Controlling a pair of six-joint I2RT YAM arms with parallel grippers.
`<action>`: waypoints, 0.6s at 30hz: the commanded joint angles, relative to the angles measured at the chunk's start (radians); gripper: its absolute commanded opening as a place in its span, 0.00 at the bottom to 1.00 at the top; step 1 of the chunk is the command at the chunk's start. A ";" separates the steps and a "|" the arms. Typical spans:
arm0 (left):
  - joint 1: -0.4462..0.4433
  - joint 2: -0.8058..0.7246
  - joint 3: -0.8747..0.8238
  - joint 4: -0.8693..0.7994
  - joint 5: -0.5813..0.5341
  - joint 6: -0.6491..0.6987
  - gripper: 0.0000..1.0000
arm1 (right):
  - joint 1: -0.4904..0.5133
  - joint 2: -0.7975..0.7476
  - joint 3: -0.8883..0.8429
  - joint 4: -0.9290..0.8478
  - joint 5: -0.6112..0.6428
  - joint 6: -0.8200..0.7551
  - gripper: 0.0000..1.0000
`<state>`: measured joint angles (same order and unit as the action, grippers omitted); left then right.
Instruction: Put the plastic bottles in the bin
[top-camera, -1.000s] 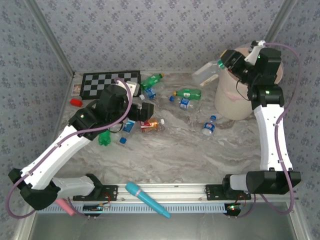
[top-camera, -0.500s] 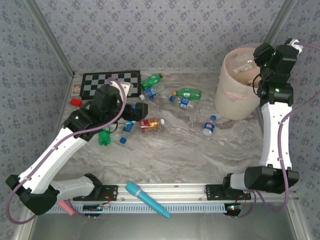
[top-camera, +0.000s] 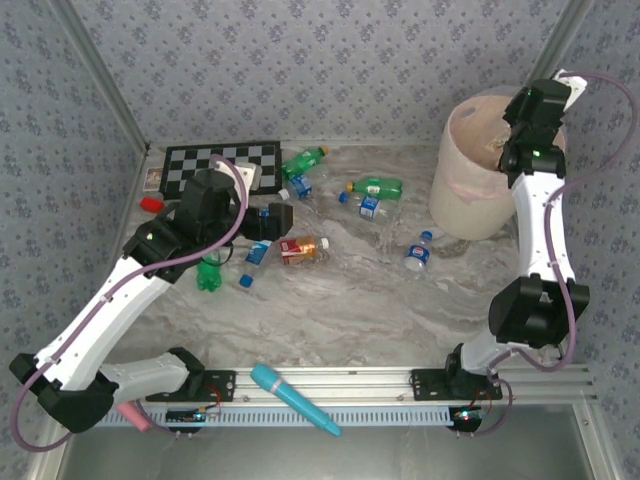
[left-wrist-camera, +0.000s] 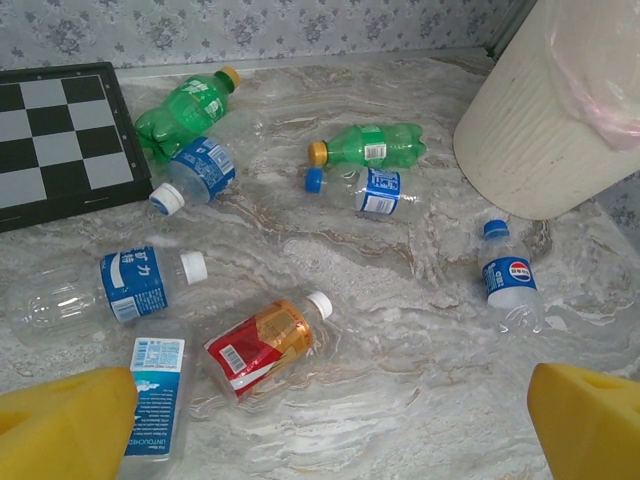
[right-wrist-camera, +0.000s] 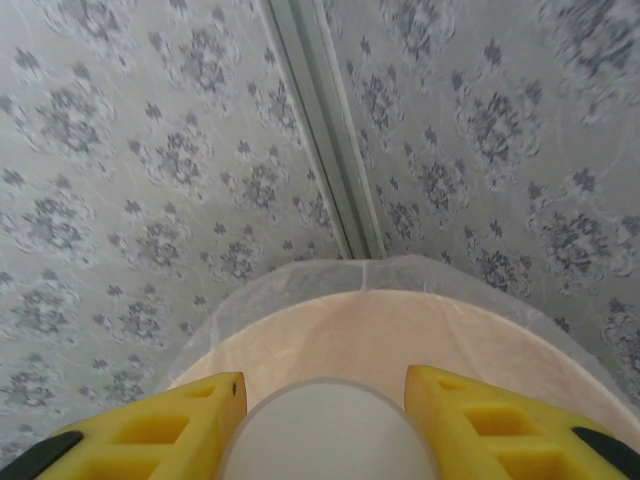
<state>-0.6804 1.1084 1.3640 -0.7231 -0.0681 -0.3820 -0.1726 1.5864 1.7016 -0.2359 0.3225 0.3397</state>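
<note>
Several plastic bottles lie on the marble table: a red-and-orange one (left-wrist-camera: 265, 340), a Pepsi one (left-wrist-camera: 508, 285), three green ones (left-wrist-camera: 370, 148) (left-wrist-camera: 185, 105) and blue-labelled ones (left-wrist-camera: 120, 290). My left gripper (left-wrist-camera: 330, 440) (top-camera: 272, 220) hangs open above them, nothing between its yellow fingers. My right gripper (right-wrist-camera: 325, 385) (top-camera: 512, 138) is raised over the bin (top-camera: 470, 190) (right-wrist-camera: 400, 330), opening around a clear plastic bottle (right-wrist-camera: 325, 440) whose round end faces the wrist camera. The bin's pale inside and bag rim lie right beyond it.
A chessboard (top-camera: 215, 165) lies at the back left with a small red block (top-camera: 151, 204) beside it. A teal microphone (top-camera: 293, 397) and a pink one (top-camera: 130, 412) rest by the near rail. Patterned walls close in behind the bin.
My right arm has swung the clear bottle from the bin's left side to above its mouth, with the wrist turned. The left arm has drawn back slightly to the left.
</note>
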 joint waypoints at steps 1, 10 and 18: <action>0.011 -0.030 0.000 -0.003 -0.021 -0.021 1.00 | -0.004 0.023 0.059 -0.007 -0.004 -0.043 0.51; 0.040 -0.023 -0.013 -0.015 -0.053 -0.029 1.00 | 0.030 0.012 0.107 -0.073 -0.075 -0.086 1.00; 0.102 -0.008 -0.054 -0.011 -0.046 -0.061 1.00 | 0.100 -0.069 0.088 -0.113 -0.132 -0.100 0.99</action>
<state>-0.6010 1.0981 1.3258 -0.7334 -0.1047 -0.4198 -0.1001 1.5768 1.7775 -0.3241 0.2302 0.2665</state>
